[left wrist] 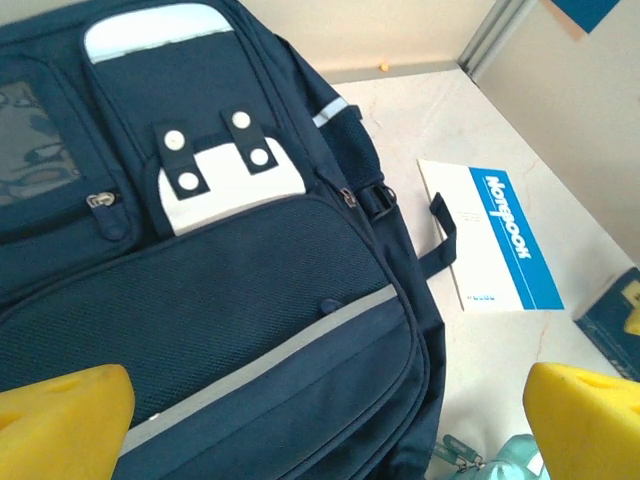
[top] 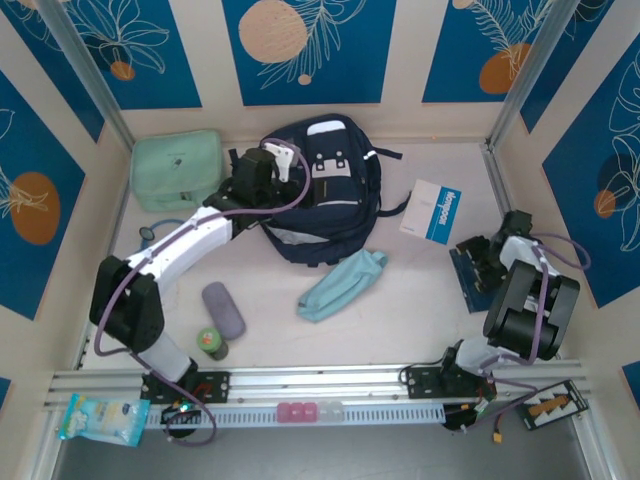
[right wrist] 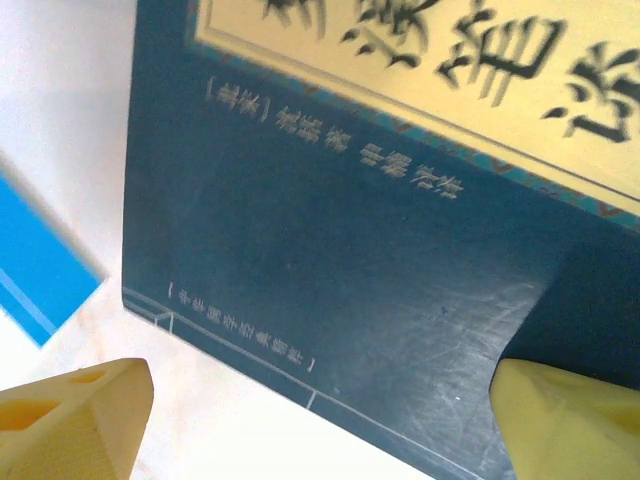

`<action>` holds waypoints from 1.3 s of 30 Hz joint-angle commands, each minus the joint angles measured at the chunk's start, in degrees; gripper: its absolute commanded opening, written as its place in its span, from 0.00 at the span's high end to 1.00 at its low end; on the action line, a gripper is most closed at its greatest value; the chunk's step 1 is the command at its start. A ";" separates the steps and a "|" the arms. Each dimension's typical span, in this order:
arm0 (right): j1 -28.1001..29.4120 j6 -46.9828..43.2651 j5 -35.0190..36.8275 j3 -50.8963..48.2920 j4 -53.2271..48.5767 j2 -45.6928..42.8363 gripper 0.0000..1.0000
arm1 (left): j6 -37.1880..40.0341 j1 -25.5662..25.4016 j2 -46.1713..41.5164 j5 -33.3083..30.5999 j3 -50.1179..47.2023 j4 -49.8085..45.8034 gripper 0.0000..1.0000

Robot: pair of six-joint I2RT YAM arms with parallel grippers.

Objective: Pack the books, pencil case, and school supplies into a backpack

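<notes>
Currently, my right gripper hangs wide open and empty over the thin dark blue book with a tan title panel. It straddles the book's lower edge, with the white table under one side. Seen from above, this book lies at the table's 3 o'clock.

My left gripper is spread wide too, holding nothing, above the large navy blue backpack with white trim and patches. The backpack lies front-up at 12 o'clock. Its front pocket zips look shut; I cannot tell about the main compartment.

The long light-blue fabric pencil case lies just off the backpack's 6 o'clock. The small greyish-purple oblong case is at its 8 o'clock, and a white notebook with a blue band at its 3 o'clock.

I judge packing has barely begun, and the step in hand is lifting the first book. A flat, thin cover gives little to pinch, so I expect to come down over that edge and close carefully, while my left opens the bag's mouth.

The blue band reads "Notebook" in white. The dark book carries Chinese characters, too blurred for me to read.
</notes>
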 commanded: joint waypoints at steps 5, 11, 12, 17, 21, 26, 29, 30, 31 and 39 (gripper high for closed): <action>18.04 16.48 -7.54 -1.41 -0.03 0.02 0.11 | -4.40 -0.96 6.19 4.97 6.57 -3.38 0.00; 22.90 12.26 -0.30 5.41 -6.24 -2.25 0.13 | -11.34 -6.53 12.73 6.76 13.26 -8.13 0.00; 22.41 9.60 2.12 6.40 -7.79 -2.91 0.14 | -12.67 -7.94 14.04 7.36 14.32 -8.67 0.00; 14.97 -2.91 5.84 5.19 -9.52 -3.13 0.15 | -17.68 -15.03 20.13 9.25 21.39 -11.88 0.03; 10.05 -7.87 5.86 3.72 -8.65 0.71 0.18 | -18.61 -19.64 24.46 9.21 25.87 -13.50 0.05; 13.04 -8.59 7.90 3.68 -8.94 4.32 0.21 | -18.60 -23.43 29.45 9.41 30.42 -16.08 0.09; 15.54 -7.79 7.22 3.56 -9.70 4.91 0.26 | -18.67 -24.31 32.24 9.08 33.34 -19.39 0.11; 16.63 -7.26 6.68 3.28 -9.90 4.48 0.29 | -18.65 -24.48 33.03 8.40 34.44 -20.87 0.12; 17.74 -6.43 6.06 2.76 -10.18 3.80 0.31 | -18.55 -24.66 33.89 7.19 35.87 -23.08 0.14; 20.60 -0.19 -6.56 -2.64 -6.37 -1.54 0.43 | -15.76 -25.82 40.06 1.90 44.75 -34.81 0.25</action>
